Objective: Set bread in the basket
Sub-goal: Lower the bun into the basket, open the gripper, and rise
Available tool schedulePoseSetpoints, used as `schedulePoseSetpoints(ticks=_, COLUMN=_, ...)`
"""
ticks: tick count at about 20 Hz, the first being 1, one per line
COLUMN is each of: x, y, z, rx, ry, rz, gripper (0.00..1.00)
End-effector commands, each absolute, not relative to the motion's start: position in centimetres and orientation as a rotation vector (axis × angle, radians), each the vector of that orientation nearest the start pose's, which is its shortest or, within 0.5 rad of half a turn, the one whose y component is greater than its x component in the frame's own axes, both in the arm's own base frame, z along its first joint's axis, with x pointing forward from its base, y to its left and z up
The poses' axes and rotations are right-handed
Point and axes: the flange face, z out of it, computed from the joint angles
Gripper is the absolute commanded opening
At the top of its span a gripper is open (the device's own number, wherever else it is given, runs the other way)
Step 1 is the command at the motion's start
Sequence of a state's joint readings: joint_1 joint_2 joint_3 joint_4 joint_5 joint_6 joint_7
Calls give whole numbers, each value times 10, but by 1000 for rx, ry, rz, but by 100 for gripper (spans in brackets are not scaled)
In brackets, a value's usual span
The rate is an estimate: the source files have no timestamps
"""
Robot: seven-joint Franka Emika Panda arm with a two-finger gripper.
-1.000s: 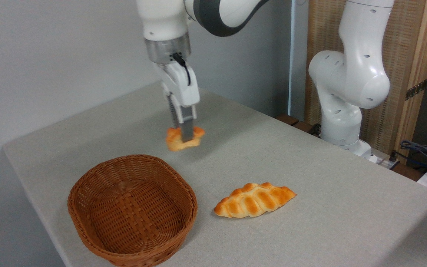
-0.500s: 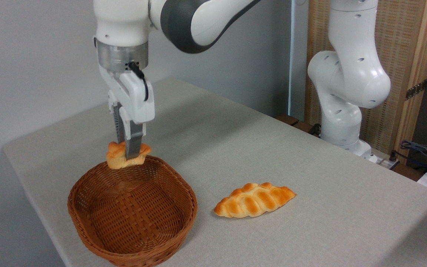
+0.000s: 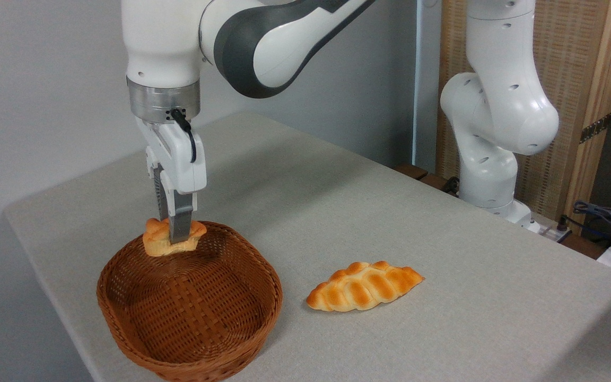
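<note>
Here, one oval wicker basket, long axis running near-left to far-right, directly beneath the load; one braided loaf well apart to the right on the table; one small swirled bun still in the single gripper, hanging over the far rim, above the basket's back end, not yet inside.

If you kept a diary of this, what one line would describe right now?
gripper: starting to open around bun | bun: in the air above basket far rim | braided loaf: on table, right of basket | step: not released
</note>
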State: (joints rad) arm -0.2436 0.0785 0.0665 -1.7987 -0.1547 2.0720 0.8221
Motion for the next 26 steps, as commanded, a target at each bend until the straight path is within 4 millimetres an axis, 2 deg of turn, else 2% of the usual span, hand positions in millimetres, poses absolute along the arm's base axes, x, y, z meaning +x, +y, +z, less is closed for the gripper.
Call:
schedulePoseSetpoints(ticks=1, x=595, y=-117, z=521, rx=-2824, ry=1455, rz=-368, gripper=100)
schedulePoseSetpoints(ticks=8, x=595, y=-116, z=522, rx=-2825, ry=1450, rz=-370, gripper=100)
schedulePoseSetpoints(ticks=11, x=592, y=-113, z=529, rx=-2828, ry=1450, rz=-367, gripper=100)
schedulePoseSetpoints(ticks=14, x=578, y=-100, z=556, rx=-2844, ry=1432, rz=-368, gripper=100)
schedulePoseSetpoints(ticks=16, x=563, y=-81, z=578, rx=-2876, ry=1394, rz=-345, gripper=100)
schedulePoseSetpoints(ticks=17, x=555, y=-80, z=585, rx=-2903, ry=1378, rz=-307, gripper=100)
schedulePoseSetpoints(ticks=20, x=548, y=-68, z=619, rx=-2939, ry=1279, rz=-145, gripper=100)
schedulePoseSetpoints(ticks=22, x=549, y=-65, z=628, rx=-2939, ry=1276, rz=-92, gripper=100)
schedulePoseSetpoints(ticks=24, x=553, y=-61, z=628, rx=-2939, ry=1269, rz=-85, gripper=100)
schedulePoseSetpoints(ticks=26, x=558, y=-47, z=633, rx=-2949, ry=1231, rz=-102, gripper=100)
